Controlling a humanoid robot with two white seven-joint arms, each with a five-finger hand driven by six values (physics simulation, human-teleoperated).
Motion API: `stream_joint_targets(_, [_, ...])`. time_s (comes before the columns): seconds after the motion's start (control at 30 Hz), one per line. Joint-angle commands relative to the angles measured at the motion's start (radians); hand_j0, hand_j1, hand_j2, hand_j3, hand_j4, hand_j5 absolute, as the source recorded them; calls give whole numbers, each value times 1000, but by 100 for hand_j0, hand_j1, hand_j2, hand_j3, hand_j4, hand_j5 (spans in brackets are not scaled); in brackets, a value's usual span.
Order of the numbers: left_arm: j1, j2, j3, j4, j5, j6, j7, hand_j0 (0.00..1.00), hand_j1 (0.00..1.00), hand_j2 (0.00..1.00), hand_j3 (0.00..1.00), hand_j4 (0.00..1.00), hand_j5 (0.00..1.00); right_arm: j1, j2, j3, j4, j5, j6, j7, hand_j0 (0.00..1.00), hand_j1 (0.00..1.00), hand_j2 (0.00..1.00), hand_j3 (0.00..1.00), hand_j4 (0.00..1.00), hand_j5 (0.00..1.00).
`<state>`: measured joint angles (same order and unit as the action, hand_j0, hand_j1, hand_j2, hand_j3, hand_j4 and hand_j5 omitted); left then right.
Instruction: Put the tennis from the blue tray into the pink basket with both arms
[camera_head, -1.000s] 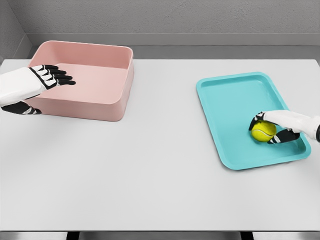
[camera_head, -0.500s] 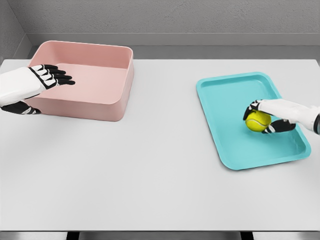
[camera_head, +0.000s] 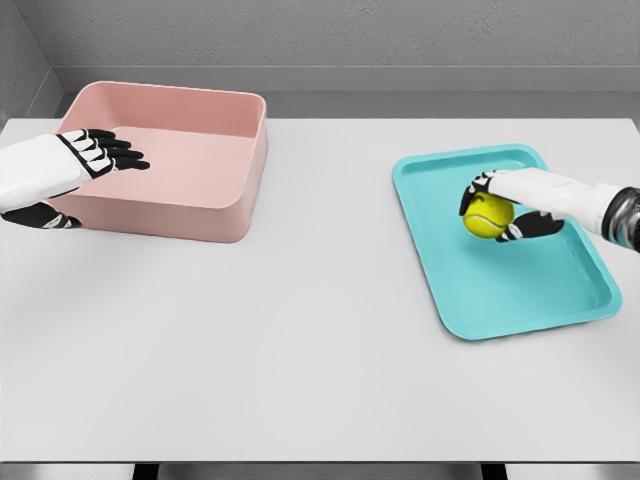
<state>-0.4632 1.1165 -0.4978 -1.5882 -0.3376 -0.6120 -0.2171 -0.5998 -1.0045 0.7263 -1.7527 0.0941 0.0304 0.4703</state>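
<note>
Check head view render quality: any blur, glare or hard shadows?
Head view: sharp throughout, no blur or glare; lighting flat and diffuse; only a faint soft shadow beside the pink plastic basket and under the yellow tennis ball held by the right hand over the blue tray.

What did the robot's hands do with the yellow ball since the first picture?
The right hand, shut on the tennis ball, carried it from the near right part of the blue tray toward the tray's far left side, closer to the pink basket. It is still over the tray. The left hand stayed open at the basket's left edge; basket and tray did not move.
</note>
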Motion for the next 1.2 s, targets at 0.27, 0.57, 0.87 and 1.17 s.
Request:
stream_joint_targets(0.27, [0, 2, 1, 2, 2, 1, 1, 100, 100, 100, 100, 100, 100, -94, 81, 119, -1, -2, -52, -1, 42, 42, 42, 42, 42, 42])
stream_joint_targets(0.57, [0, 0, 1, 5, 2, 1, 1, 100, 100, 100, 100, 100, 100, -152, 142, 177, -1, -2, -55, 8, 42, 42, 42, 42, 42, 42])
stream_joint_targets(0.87, [0, 0, 1, 7, 2, 1, 1, 100, 100, 100, 100, 100, 100, -221, 198, 226, -1, -2, -138, 25, 38, 38, 38, 38, 38, 38])
stream_joint_targets(1.17, [0, 2, 1, 8, 0, 1, -1, 100, 100, 100, 100, 100, 100, -256, 241, 255, -1, -4, -150, 24, 36, 36, 36, 36, 36, 36])
